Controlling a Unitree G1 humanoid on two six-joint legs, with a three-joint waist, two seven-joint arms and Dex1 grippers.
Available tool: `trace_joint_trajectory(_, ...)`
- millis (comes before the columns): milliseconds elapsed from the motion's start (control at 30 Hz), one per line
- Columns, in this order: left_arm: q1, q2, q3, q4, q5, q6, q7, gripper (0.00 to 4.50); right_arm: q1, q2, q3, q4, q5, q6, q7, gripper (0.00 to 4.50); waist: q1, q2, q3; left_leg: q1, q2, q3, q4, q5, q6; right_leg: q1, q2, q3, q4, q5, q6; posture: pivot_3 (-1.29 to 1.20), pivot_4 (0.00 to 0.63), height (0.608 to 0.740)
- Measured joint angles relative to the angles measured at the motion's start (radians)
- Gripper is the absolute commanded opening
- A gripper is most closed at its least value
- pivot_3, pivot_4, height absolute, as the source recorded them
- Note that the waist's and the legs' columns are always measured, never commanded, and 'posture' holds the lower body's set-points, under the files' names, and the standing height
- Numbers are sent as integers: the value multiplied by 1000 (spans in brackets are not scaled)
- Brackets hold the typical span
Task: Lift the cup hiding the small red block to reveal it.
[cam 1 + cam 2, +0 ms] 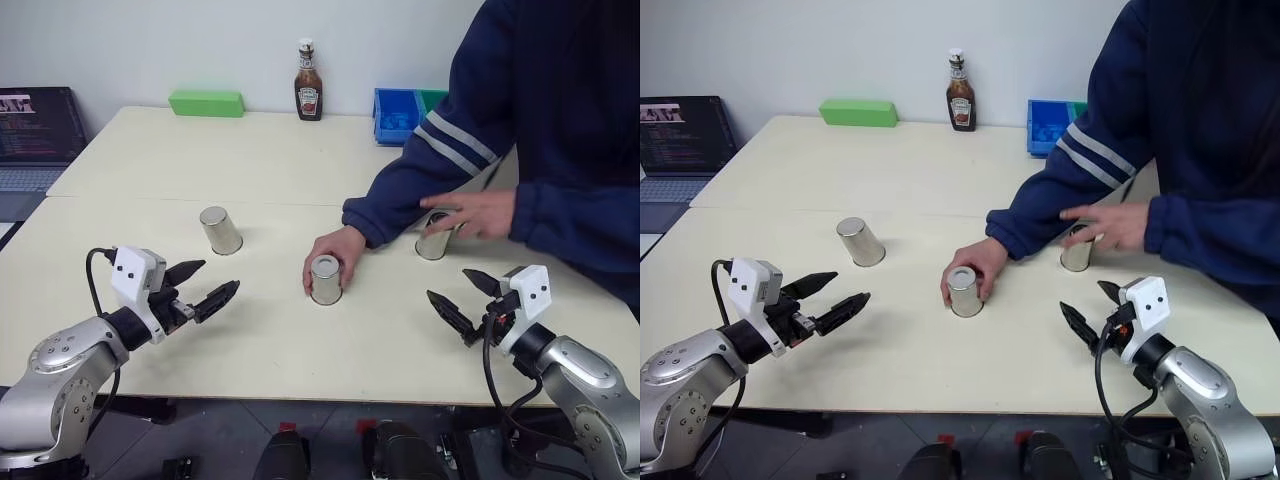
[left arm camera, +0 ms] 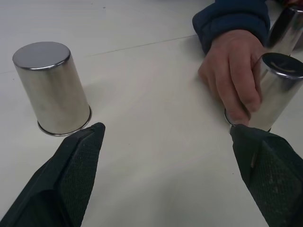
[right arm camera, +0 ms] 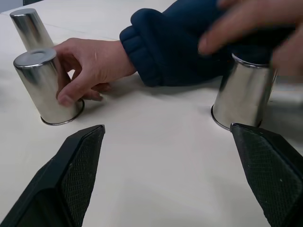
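Left eye view | my left gripper (image 1: 205, 284) and right gripper (image 1: 460, 297) both spread, holding nothing | three cups: left (image 1: 219, 230), middle (image 1: 325, 279), right (image 1: 434, 236); person's hands on two | red block hidden | risk: I may bump a hand or pick wrong.

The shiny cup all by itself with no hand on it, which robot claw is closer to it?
Left. The left claw sits open just in front of the lone cup. The right claw is far across the table, past the middle cup in a person's hand.
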Motion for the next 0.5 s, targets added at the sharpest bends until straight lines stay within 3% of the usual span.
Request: trace_joint_trajectory(500, -28, 0, -2, 30, 17, -13, -18, 4473, -4, 0, 1, 0, 0, 0, -1, 4500, 0, 0, 0, 0, 0, 0, 0, 0, 0, 0, 0, 0, 0, 0, 0, 0, 150, 740)
